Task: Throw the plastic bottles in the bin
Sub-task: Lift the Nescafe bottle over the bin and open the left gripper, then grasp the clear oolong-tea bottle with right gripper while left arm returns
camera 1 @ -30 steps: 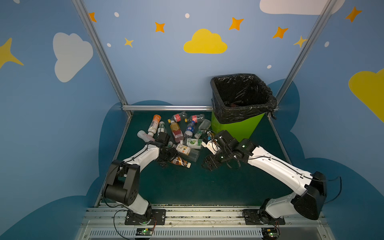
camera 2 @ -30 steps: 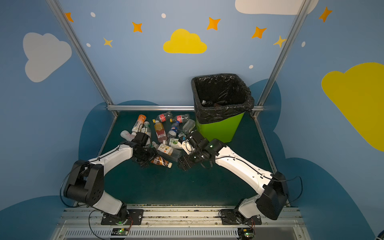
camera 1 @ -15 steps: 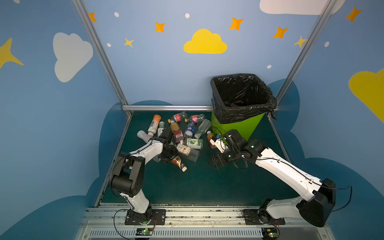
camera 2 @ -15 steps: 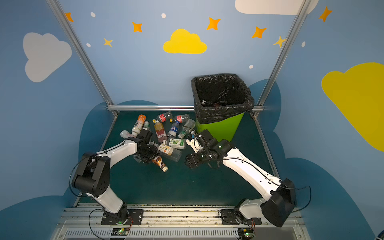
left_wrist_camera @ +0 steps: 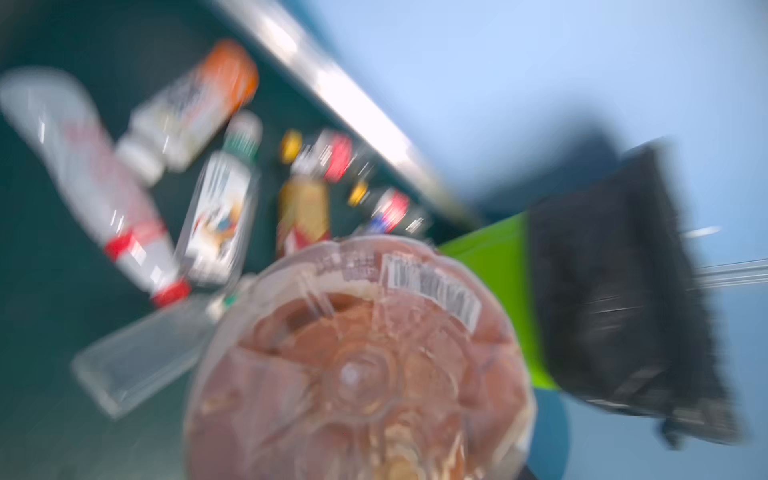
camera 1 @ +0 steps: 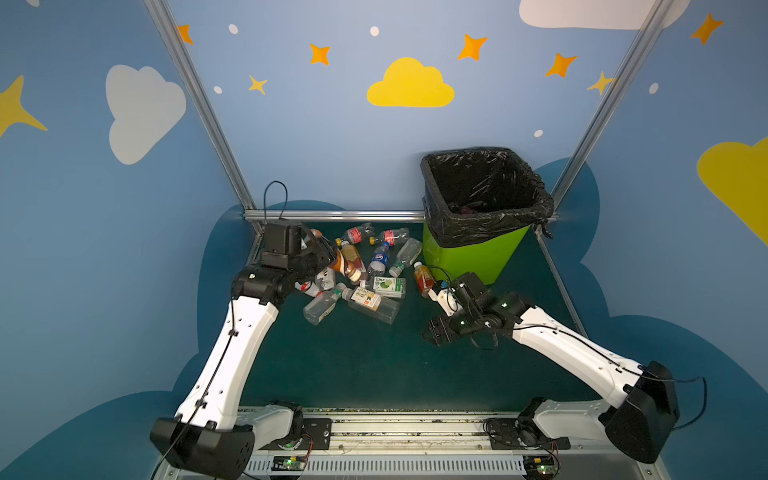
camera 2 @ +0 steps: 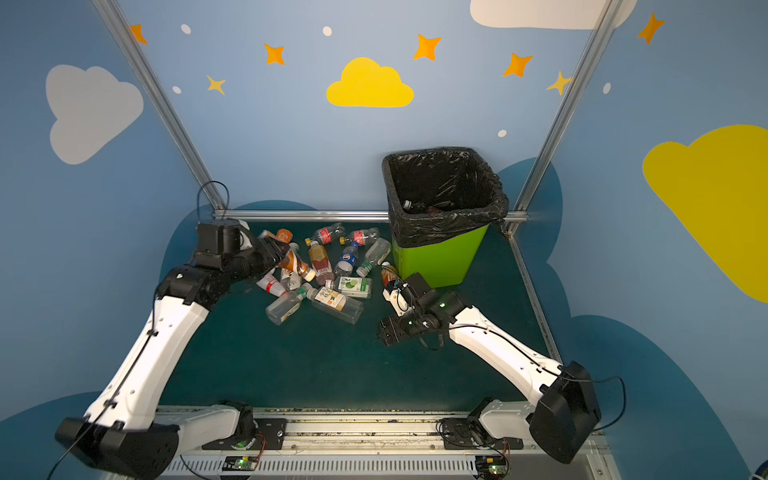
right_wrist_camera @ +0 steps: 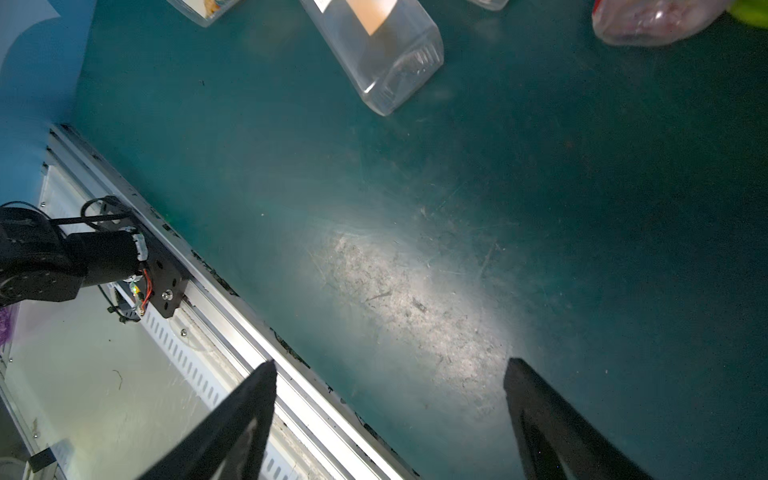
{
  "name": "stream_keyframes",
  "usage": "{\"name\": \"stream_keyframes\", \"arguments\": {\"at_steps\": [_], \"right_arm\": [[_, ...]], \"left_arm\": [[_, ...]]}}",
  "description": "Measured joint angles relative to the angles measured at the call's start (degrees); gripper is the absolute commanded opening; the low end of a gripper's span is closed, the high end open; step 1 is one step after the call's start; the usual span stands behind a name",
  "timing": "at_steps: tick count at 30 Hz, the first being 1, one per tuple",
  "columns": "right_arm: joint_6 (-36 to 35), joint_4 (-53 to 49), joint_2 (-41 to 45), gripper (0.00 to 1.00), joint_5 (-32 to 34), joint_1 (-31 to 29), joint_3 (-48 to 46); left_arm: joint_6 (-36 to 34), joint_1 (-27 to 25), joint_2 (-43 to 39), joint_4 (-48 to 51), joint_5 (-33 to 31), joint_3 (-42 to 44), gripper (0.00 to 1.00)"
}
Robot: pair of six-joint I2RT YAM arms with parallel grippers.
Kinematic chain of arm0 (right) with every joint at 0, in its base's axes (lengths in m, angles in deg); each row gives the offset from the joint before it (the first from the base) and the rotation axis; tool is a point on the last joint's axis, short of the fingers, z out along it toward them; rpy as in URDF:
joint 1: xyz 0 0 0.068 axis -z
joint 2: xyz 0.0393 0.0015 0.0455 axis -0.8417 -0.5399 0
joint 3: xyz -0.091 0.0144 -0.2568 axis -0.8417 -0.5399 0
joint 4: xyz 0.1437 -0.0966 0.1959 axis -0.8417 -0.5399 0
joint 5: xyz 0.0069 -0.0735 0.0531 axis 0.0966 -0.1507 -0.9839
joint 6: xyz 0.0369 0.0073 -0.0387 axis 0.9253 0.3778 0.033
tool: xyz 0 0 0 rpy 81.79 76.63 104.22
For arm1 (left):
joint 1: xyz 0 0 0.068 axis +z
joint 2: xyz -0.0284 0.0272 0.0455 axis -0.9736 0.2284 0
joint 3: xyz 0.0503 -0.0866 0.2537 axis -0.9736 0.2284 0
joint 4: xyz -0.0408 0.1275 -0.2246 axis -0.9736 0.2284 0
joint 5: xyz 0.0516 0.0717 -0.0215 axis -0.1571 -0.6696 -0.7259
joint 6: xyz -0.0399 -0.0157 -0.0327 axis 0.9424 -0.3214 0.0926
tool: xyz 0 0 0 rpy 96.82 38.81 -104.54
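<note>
Plastic bottles (camera 1: 388, 286) lie heaped left of centre toward the back of the green worktop (camera 1: 353, 365), except for one that is lifted clear.

**Left.** The left hand (camera 1: 326, 255) is clamped on a brown-drink bottle (camera 2: 296, 264), held above the heap and tilted cap-down. The left wrist view is blurred. It shows the bottle's moulded base close up with the bin beyond it. The grip therefore seems to sit on the body near the base, which would leave the cap end free to go into the bin first.

**Centre.** The other bottles rest on their sides, several touching or overlapping. A square clear bottle (right_wrist_camera: 374, 50) marks the near edge of the heap. Lying flat and crowded, they probably have to be taken one at a time.

**Right.** The right hand (right_wrist_camera: 390, 365) hovers over bare worktop, well apart from the heap. Its jaws stand wide with nothing between them. It appears to be parked out of the left arm's way. An orange-tea bottle (camera 1: 423, 278) lies just beside the foot of the bin and is probably this arm's nearest pick.

**Far right.** The bin (camera 1: 469, 257) stands in the back corner, mouth up, with a black bag (camera 1: 490, 224) folded over its rim. A few bottles show at its bottom in a top view. Because the walls are tall, a bottle likely has to be raised above the rim before release.
</note>
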Motion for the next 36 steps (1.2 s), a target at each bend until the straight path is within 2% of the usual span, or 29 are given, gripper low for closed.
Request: {"name": "stream_keyframes", "arguments": {"at_steps": [4, 7, 10, 11, 13, 14, 15, 19, 22, 24, 27, 32, 36], "right_arm": [[1.5, 1.0, 1.6, 0.86, 1.0, 0.0, -1.3], [2.1, 1.9, 3.0, 0.86, 1.7, 0.0, -1.3], [2.8, 2.1, 3.6, 0.86, 2.2, 0.0, -1.3], [3.0, 2.1, 3.6, 0.86, 2.5, 0.1, -1.3], [3.5, 2.1, 3.6, 0.86, 2.9, 0.1, -1.3], [3.9, 2.1, 3.8, 0.86, 3.0, 0.1, -1.4], [4.2, 2.1, 4.0, 0.86, 3.2, 0.1, -1.6], [5.7, 2.0, 6.5, 0.86, 4.3, 0.2, -3.0], [7.1, 2.1, 9.9, 0.86, 5.2, 0.4, -5.3], [7.7, 2.2, 11.7, 0.86, 5.7, 0.4, -6.2], [7.8, 3.0, 12.5, 0.86, 6.3, 0.4, -6.3], [6.2, 3.6, 9.7, 0.86, 5.8, 0.4, -5.6], [2.5, 3.8, 4.0, 0.86, 4.1, -0.2, -1.9]], "left_arm": [[-0.3, -1.1, -0.7, -13.5, -0.1, -2.9, 0.59], [-2.3, -5.1, 8.6, -19.7, 0.9, -15.5, 0.59], [-6.7, -11.0, 25.8, -21.0, 3.5, -38.7, 0.62], [-8.4, -13.1, 34.0, -19.8, 4.7, -50.1, 0.70], [-11.7, -16.5, 49.8, -16.1, 6.1, -71.3, 0.98], [-12.4, -17.7, 57.3, -14.2, 6.8, -81.8, 1.00], [-12.8, -18.8, 62.5, -13.8, 7.5, -86.1, 1.00], [-14.9, -20.4, 65.3, -8.3, 7.3, -76.2, 1.00], [-17.9, -20.1, 64.7, -3.4, 5.6, -74.1, 1.00], [-20.0, -19.8, 61.3, -1.5, 4.4, -72.8, 1.00], [-22.6, -19.5, 50.7, -0.5, 1.9, -66.4, 1.00], [-25.0, -18.7, 26.9, -2.3, -3.5, -49.0, 1.00], [-22.5, -12.8, 14.9, -0.3, -5.9, -35.1, 1.00]]}}
